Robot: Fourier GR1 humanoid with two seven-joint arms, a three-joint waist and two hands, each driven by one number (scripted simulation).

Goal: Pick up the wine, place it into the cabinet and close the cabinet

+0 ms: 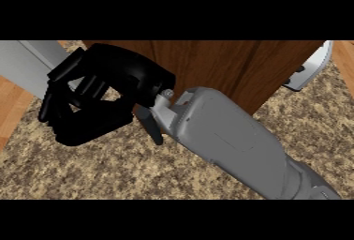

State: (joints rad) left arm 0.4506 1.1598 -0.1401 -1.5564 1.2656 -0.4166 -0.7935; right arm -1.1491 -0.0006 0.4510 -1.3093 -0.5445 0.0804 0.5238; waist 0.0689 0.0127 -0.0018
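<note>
My right hand (114,70) fills the upper left of the head view, at the end of the grey forearm (235,140) that comes up from the lower right. Its fingers (66,110) are curled over into a loop, and the speckled counter shows through the gap, so nothing is held. The hand sits right in front of the brown wooden cabinet (228,65), at its left edge. No wine bottle shows anywhere. My left hand is out of view.
A grey panel (27,63) slants along the upper left beside the cabinet. A grey fitting (311,65) with dark hinge points sticks out at the cabinet's upper right. Speckled stone counter (104,168) spreads below, with wooden floor (10,108) at the left edge.
</note>
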